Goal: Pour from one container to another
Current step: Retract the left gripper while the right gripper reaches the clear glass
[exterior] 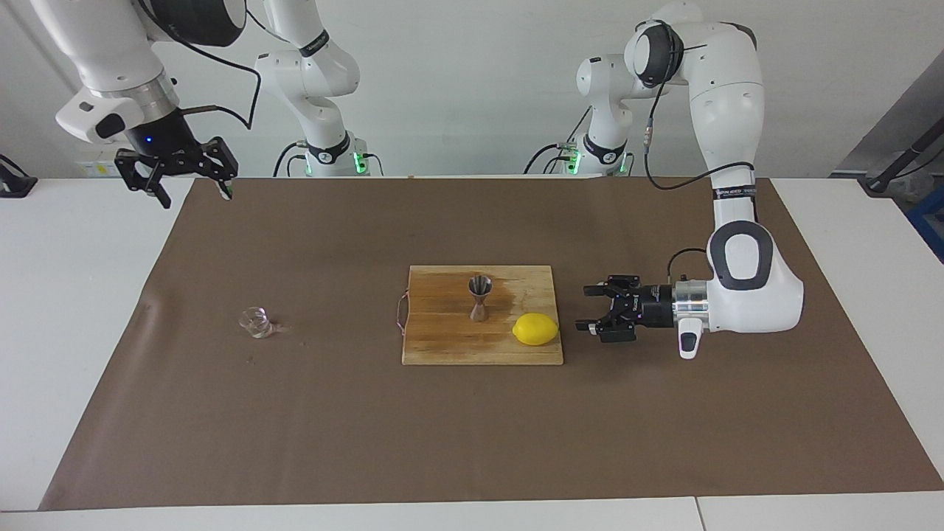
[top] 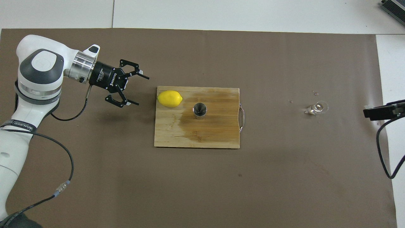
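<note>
The small clear glass cup (exterior: 256, 322) (top: 318, 108) stands on the brown mat toward the right arm's end of the table. The steel hourglass jigger (exterior: 480, 297) (top: 199, 110) is upright on the wooden cutting board (exterior: 442, 346) (top: 205, 136). My left gripper (exterior: 584, 307) (top: 141, 91) is level and low over the mat beside the board, at the left arm's end, open and empty, pointing at the board. High over the mat's edge at its own end of the table, my right gripper (exterior: 193, 193) hangs open with nothing in it. Only its edge (top: 379, 112) shows in the overhead view.
A yellow lemon (exterior: 536, 329) (top: 170, 98) lies on the board's corner closest to the left gripper. Part of the board looks dark and wet around the jigger. The brown mat (exterior: 472, 428) covers most of the white table.
</note>
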